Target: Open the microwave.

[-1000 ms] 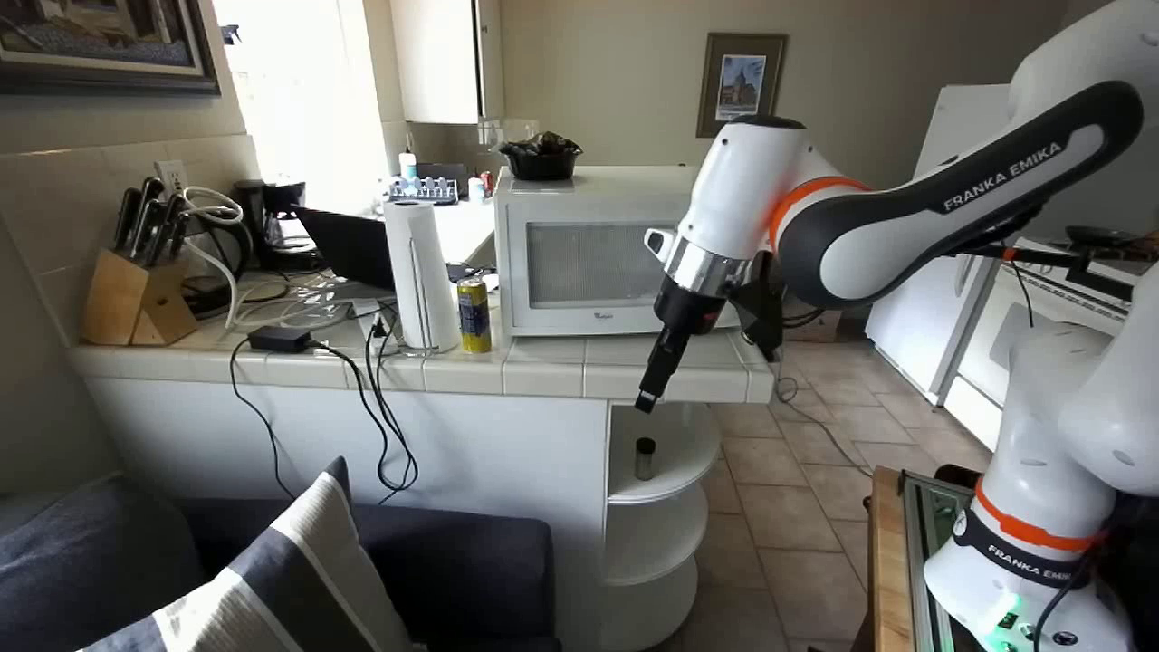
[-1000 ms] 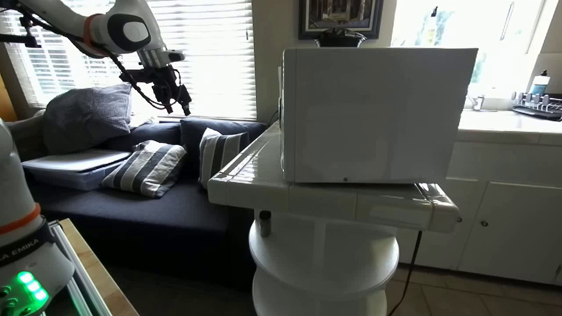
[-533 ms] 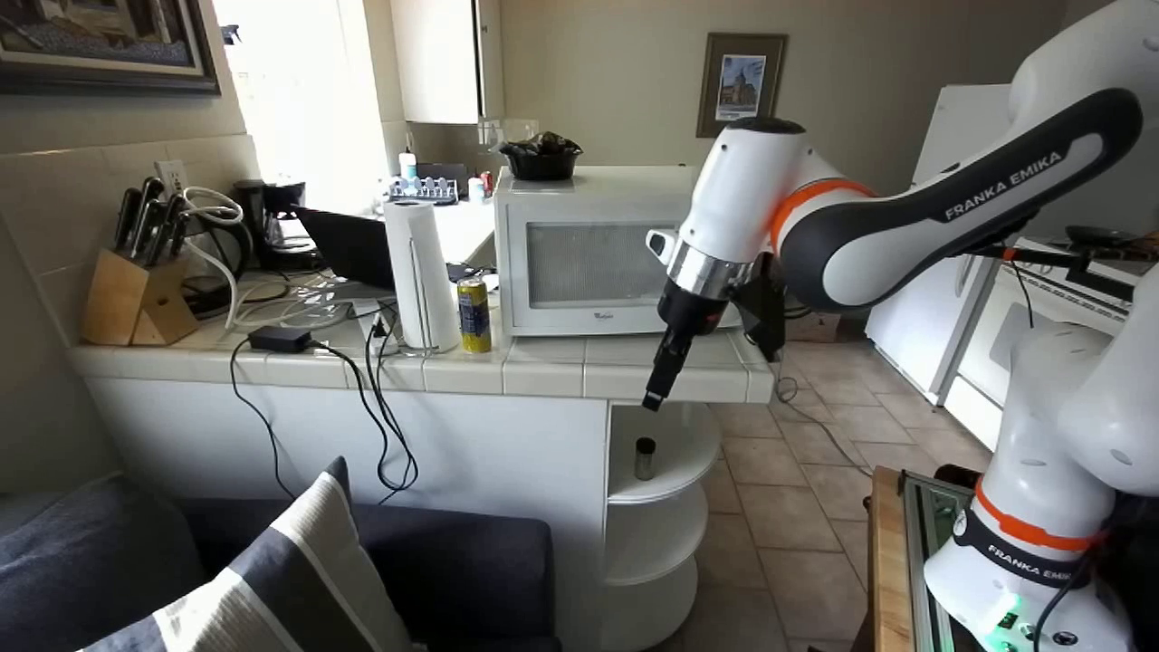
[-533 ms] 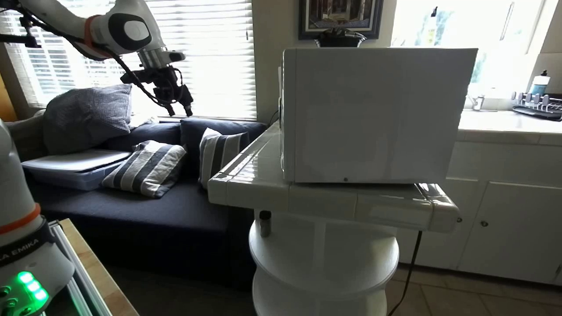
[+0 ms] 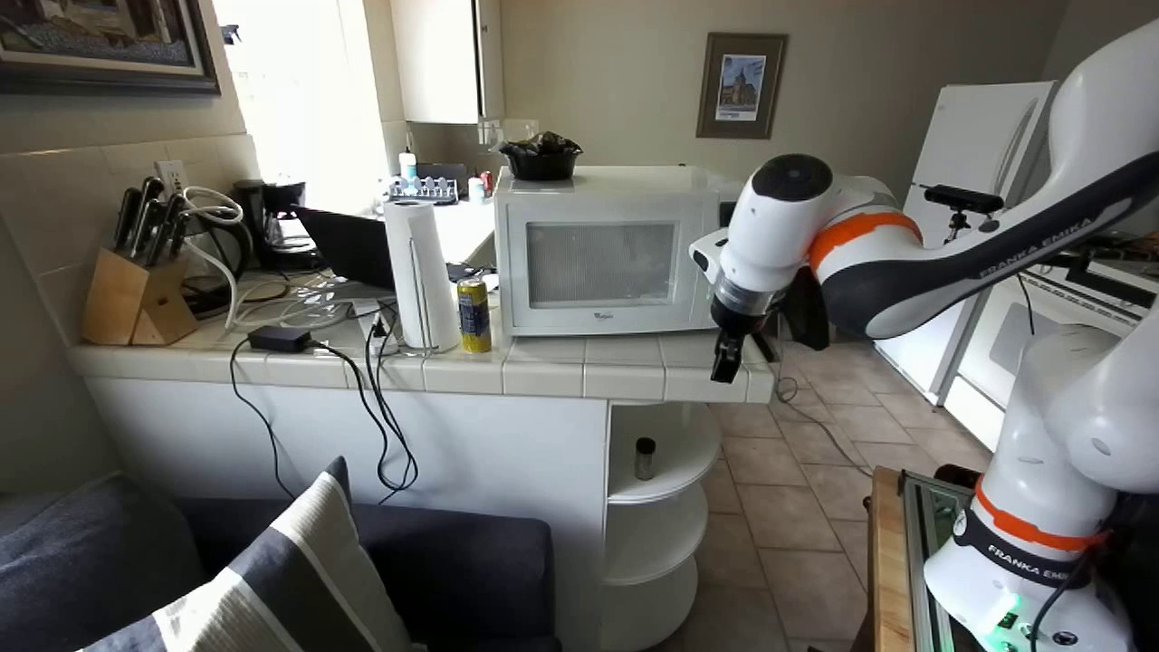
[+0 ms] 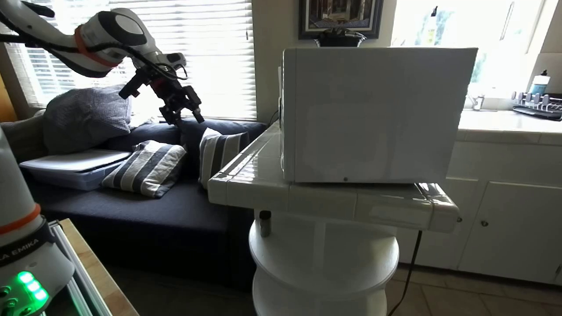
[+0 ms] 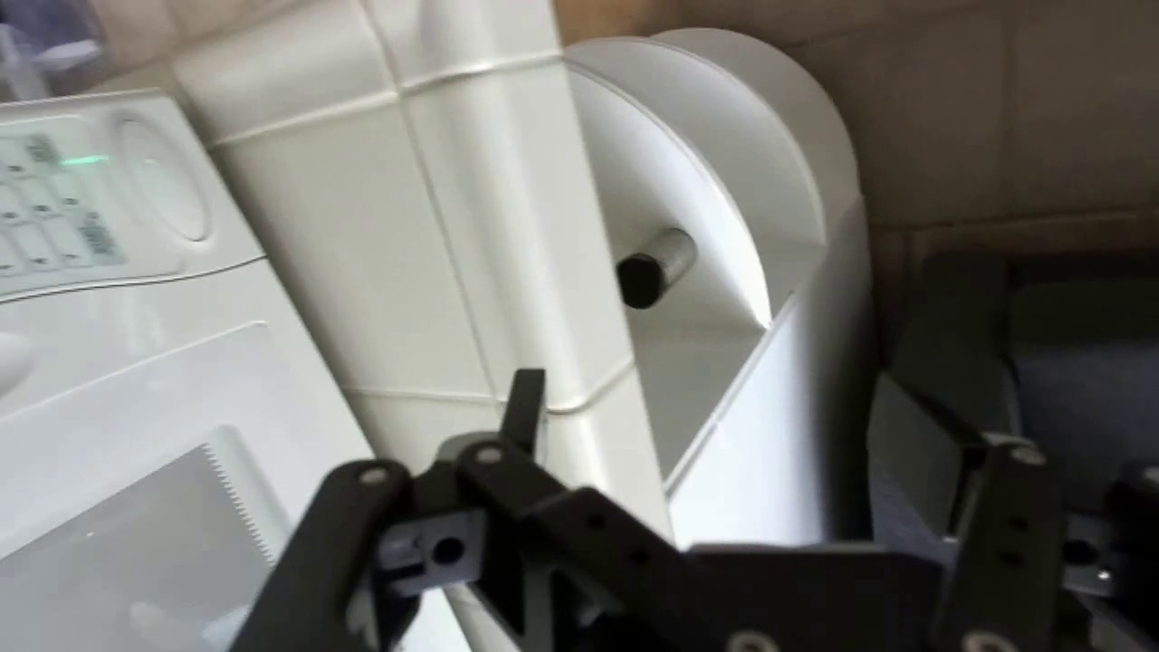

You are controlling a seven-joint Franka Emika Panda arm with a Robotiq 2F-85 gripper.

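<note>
Arm [image 5: 883, 282] and fingers [image 5: 727, 358] shift right, baring more of the microwave [image 5: 602, 254]

In an exterior view, the fingers sit farther right and somewhat higher in the frame than half a second ago, and the wrist [image 5: 768, 231] now covers only the right edge of the microwave. In an exterior view where the microwave [image 6: 377, 116] is seen side-on, the fingers [image 6: 197, 112] are slightly lower and farther right than then, at upper left and well apart from it.

The wrist view shows the fingers [image 7: 523, 412] spread wide, one at lower centre, the other at lower right, a white panel [image 7: 751, 484] showing between them. There the microwave lies at the left, its control panel [image 7: 63, 204] at upper left.

The microwave stands closed on the tiled surface [image 5: 625, 351], upper centre of the frame. A black bowl [image 5: 541, 166] rests on top; a paper-towel roll [image 5: 421, 272] and a yellow can [image 5: 474, 317] stand to its left. A dark-capped jar [image 5: 645, 460] stands upright on the top shelf [image 5: 684, 464] below.
</note>
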